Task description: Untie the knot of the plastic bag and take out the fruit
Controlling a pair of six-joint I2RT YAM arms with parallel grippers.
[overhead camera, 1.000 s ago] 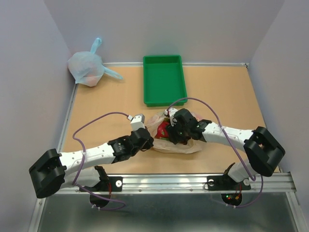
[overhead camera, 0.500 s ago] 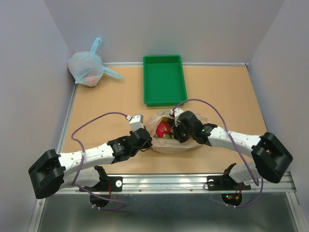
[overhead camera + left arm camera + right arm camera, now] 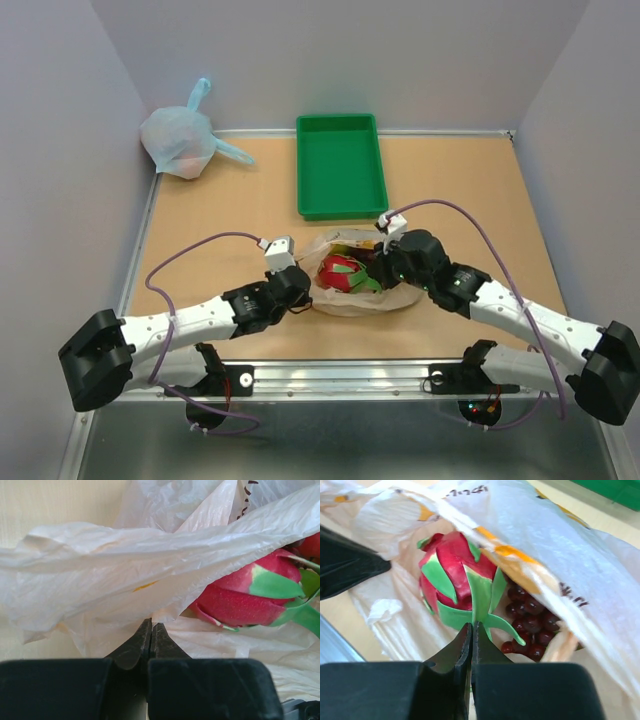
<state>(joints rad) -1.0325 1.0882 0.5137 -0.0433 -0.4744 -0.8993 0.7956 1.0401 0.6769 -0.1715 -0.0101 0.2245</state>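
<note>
The white plastic bag (image 3: 345, 303) lies open at the table's near middle. A red dragon fruit (image 3: 340, 272) with green scales shows in its mouth. My left gripper (image 3: 305, 290) is at the bag's left edge, shut on a fold of the plastic bag (image 3: 125, 555), with the dragon fruit (image 3: 240, 600) just beyond. My right gripper (image 3: 377, 273) reaches in from the right and is shut on a green scale of the dragon fruit (image 3: 452, 565). Dark purple grapes (image 3: 530, 622) lie beside it under the bag's upper flap (image 3: 545, 545). Both sets of jaws, left (image 3: 151, 625) and right (image 3: 471, 626), are pressed together.
A green tray (image 3: 303, 170) stands behind the bag at the back middle. A pale blue knotted bag (image 3: 178, 140) sits in the back left corner. Grey walls close in the table on three sides, and a metal rail runs along the near edge.
The right gripper has closed on the dragon fruit's green scale, and the right arm has swung out to the right. The bag's mouth shows more fruit. The left arm has hardly moved.
</note>
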